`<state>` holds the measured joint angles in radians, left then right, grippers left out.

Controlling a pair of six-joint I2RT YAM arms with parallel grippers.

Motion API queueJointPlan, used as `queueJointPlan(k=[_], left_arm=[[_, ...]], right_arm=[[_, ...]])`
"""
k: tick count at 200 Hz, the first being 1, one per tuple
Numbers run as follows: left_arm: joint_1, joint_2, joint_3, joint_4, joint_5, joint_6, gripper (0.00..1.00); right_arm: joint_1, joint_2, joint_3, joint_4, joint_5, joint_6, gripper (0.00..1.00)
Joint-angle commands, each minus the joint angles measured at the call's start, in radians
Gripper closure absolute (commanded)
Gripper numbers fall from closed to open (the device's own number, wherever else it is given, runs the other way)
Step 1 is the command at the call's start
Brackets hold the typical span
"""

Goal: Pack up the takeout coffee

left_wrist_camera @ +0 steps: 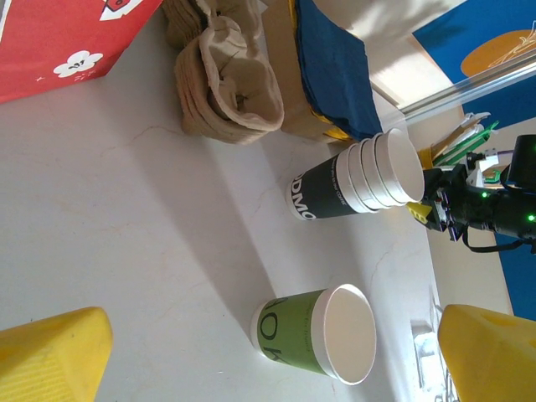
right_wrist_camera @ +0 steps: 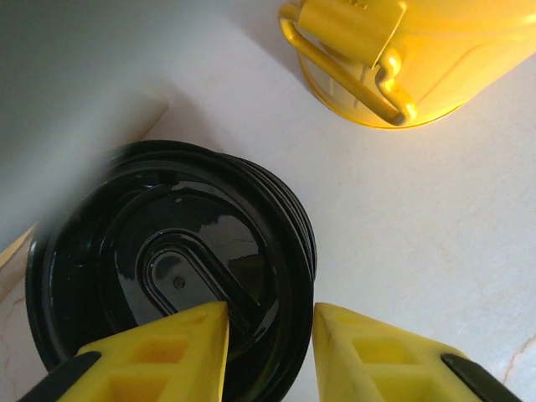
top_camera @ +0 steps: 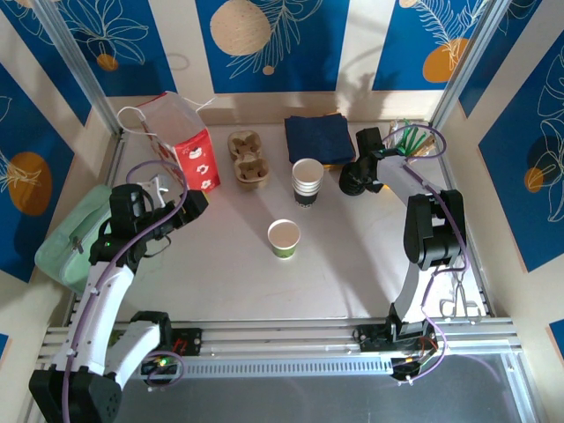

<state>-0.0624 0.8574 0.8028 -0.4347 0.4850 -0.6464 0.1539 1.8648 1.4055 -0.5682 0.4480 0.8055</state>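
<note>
— Where's the cup?
— The green paper cup [top_camera: 284, 238] stands upright mid-table [top_camera: 352, 273], apart from the cup stack [top_camera: 307, 181]. It looks light and crushable, so I'd grip its wall gently, below the rim.
— Grippers?
— My left gripper [top_camera: 185, 207] is wide open and empty. My right gripper [right_wrist_camera: 268, 314] straddles the black lids' [right_wrist_camera: 167, 268] rim; whether it pinches, I cannot tell.

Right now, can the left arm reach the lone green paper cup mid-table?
Probably yes: the left tool is open and faces the green paper cup across bare white tabletop; the stack of dark cups stands apart, farther back.
</note>
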Motion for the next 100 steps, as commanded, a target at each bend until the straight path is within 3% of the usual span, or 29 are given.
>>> queueJointPlan(k=[1, 72, 100], left_arm=[[-0.006, -0.014, 0.010, -0.013, -0.014, 0.024, 0.01], [-0.007, -0.016, 0.015, -0.019, -0.016, 0.024, 0.01], [-0.007, -0.015, 0.017, -0.022, -0.018, 0.025, 0.01]], right_arm=[[0.000, 0.026, 0.014, -0.007, -0.008, 0.011, 0.67], [0.003, 0.037, 0.021, -0.008, -0.017, 0.012, 0.68], [0.003, 0.032, 0.021, -0.007, -0.020, 0.006, 0.73]])
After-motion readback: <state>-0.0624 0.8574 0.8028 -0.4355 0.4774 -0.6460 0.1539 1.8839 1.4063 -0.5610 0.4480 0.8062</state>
